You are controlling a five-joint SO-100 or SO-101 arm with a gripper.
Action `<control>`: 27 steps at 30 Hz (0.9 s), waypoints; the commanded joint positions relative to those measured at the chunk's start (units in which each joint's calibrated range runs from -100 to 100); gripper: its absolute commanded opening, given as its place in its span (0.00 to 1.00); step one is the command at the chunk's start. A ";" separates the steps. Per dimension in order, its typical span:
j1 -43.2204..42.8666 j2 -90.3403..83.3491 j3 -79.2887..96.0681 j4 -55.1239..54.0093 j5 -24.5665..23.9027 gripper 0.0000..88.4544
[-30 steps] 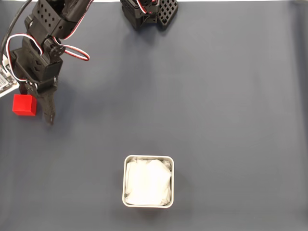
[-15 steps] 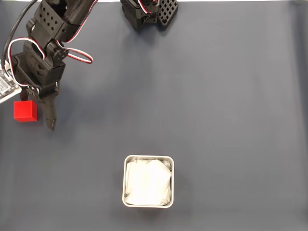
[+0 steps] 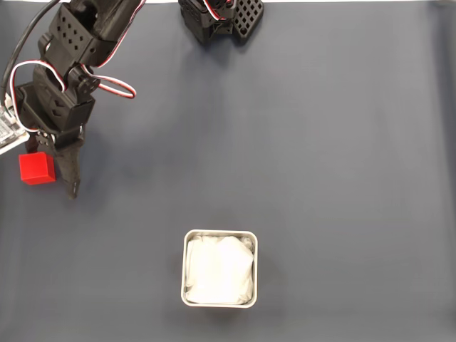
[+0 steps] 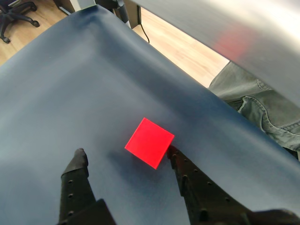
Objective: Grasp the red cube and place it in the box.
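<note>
Gripper [image 4: 125, 157] jaws gape beside red cube [image 4: 149, 142]; the fixed view adds the box [image 3: 219, 268].

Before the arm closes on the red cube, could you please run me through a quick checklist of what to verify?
1. Gripper open: ok, fingers spread in the wrist view.
2. Red cube between the fingers: not ok, it sits off-centre, right beside one fingertip.
3. Cube resting flat on the dark blue cloth: ok.
4. Cube squared to the fingers: not ok, it lies turned at an angle.
5. Box free to receive it: ok, holds just its white lining.
6. Finger height against the cloth: cannot tell.
</note>
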 commanded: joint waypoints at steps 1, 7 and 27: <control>-0.39 -0.06 -3.03 -1.00 -0.54 0.44; -0.61 1.76 -5.13 -1.00 -0.63 0.44; -2.10 2.71 -7.41 -1.08 -1.71 0.45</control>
